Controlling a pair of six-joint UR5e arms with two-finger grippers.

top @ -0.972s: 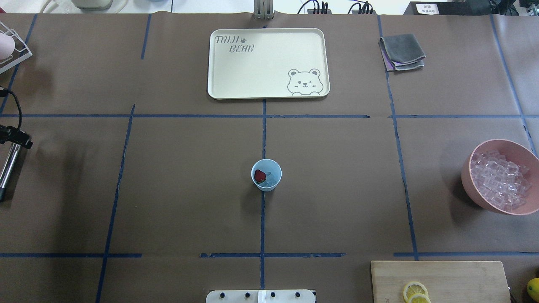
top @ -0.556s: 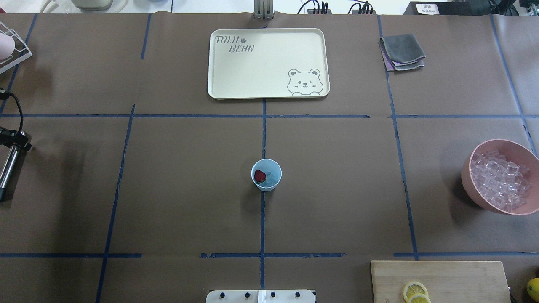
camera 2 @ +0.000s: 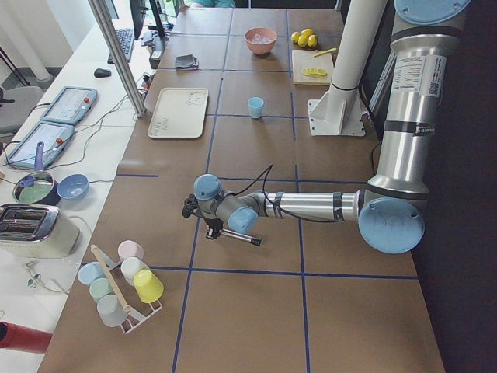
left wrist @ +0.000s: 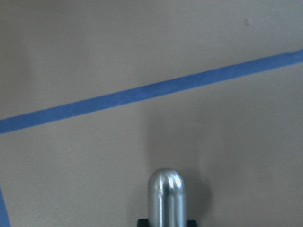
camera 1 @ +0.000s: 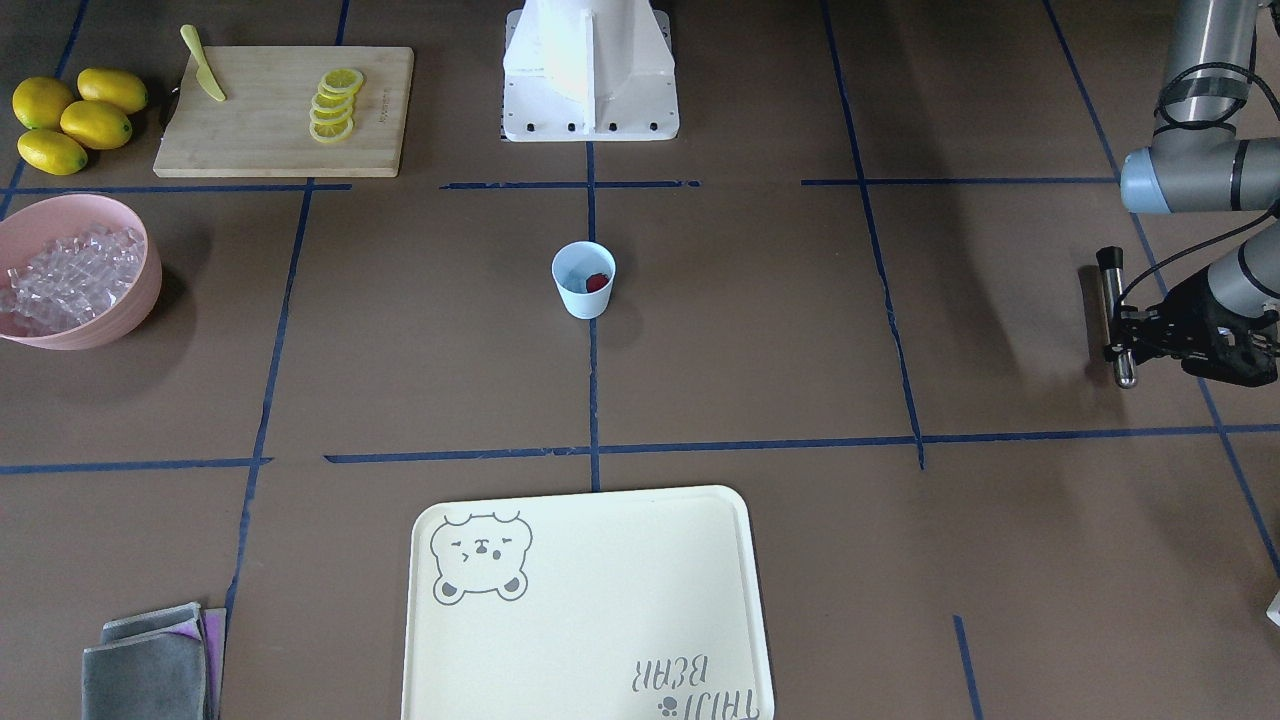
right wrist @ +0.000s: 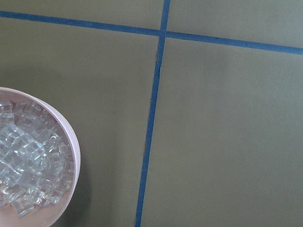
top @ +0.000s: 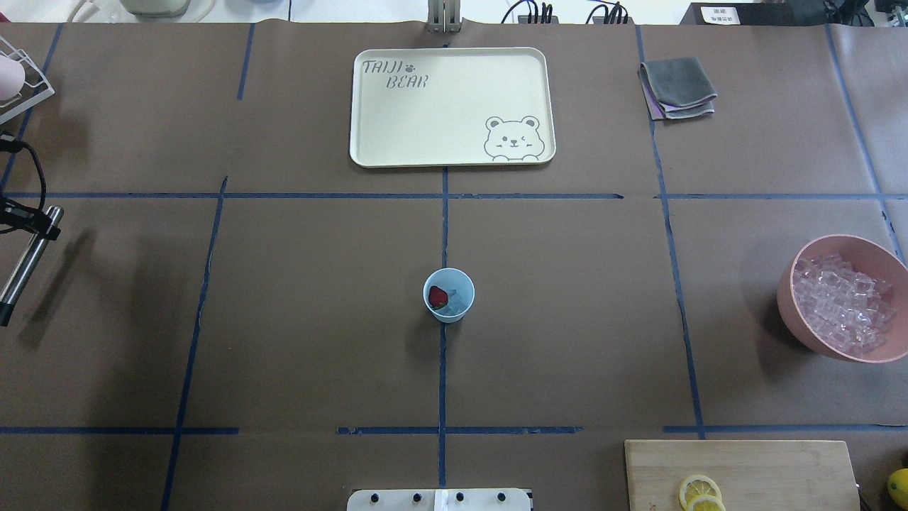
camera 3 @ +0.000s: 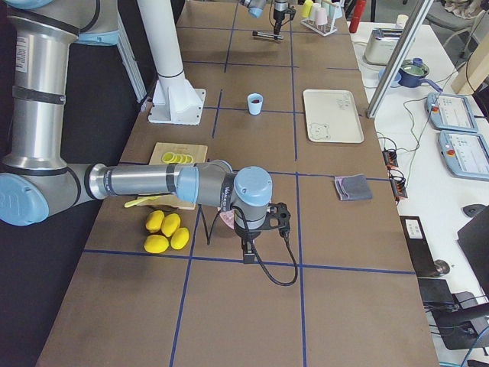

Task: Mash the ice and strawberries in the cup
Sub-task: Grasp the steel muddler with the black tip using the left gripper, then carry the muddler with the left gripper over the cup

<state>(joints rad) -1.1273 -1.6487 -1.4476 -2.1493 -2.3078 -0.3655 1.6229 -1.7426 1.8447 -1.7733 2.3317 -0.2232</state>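
The light blue cup [top: 449, 295] stands upright at the table's middle, also seen in the front view as the cup [camera 1: 583, 280]. Inside it lie a red strawberry [top: 438, 296] and a few clear pieces of ice [top: 461, 301]. My left gripper [top: 32, 221] is far off at the table's left edge, shut on a metal rod [top: 25, 259] held above the table; the rod's rounded tip [left wrist: 165, 198] shows in the left wrist view. My right gripper [camera 3: 248, 248] hangs next to the pink bowl; it is open.
A pink bowl [top: 787, 298] full of ice cubes stands at the right edge. A cream tray [top: 369, 152] lies at the back, folded grey cloths [top: 677, 86] to its right. A cutting board [camera 1: 270, 140] holds lemon slices and a knife, with whole lemons [camera 1: 75, 120] beside it. A cup rack [camera 2: 120, 284] stands far left.
My left gripper has moved up the overhead view and a little to the right with the rod, and the rod now slants more. The cup and its contents have not moved.
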